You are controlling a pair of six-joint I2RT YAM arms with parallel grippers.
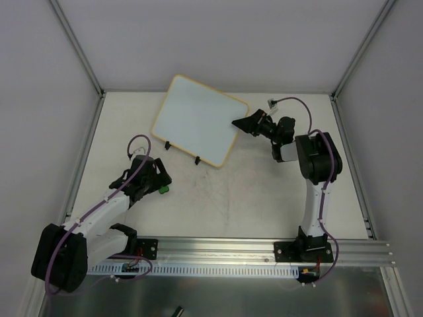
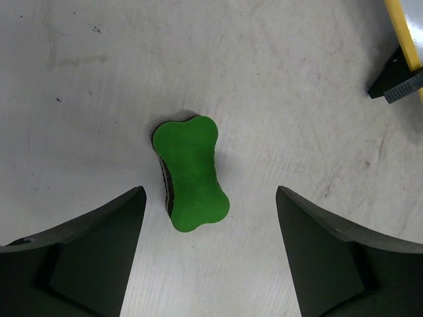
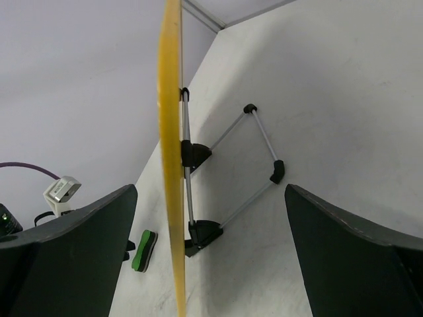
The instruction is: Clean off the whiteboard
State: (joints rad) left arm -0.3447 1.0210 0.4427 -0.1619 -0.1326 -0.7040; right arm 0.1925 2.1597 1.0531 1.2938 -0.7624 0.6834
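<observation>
The whiteboard (image 1: 197, 117) stands tilted on its two black feet at the back middle of the table, and its white face looks blank. My right gripper (image 1: 242, 123) is open at the board's right edge. In the right wrist view the yellow rim (image 3: 170, 165) runs edge-on between the spread fingers of the right gripper (image 3: 210, 193), nearer the left finger (image 3: 99, 244), and no contact shows. The green bone-shaped eraser (image 2: 192, 173) lies flat on the table. My left gripper (image 2: 209, 198) is open just above it, a finger on each side. It is also in the top view (image 1: 154, 181).
The board's wire stand (image 3: 228, 155) with black feet sits behind the rim. The eraser also shows in the top view (image 1: 162, 190) and in the right wrist view (image 3: 143, 251). A board corner and a foot (image 2: 395, 79) lie up right of the eraser. Grey walls close the table in.
</observation>
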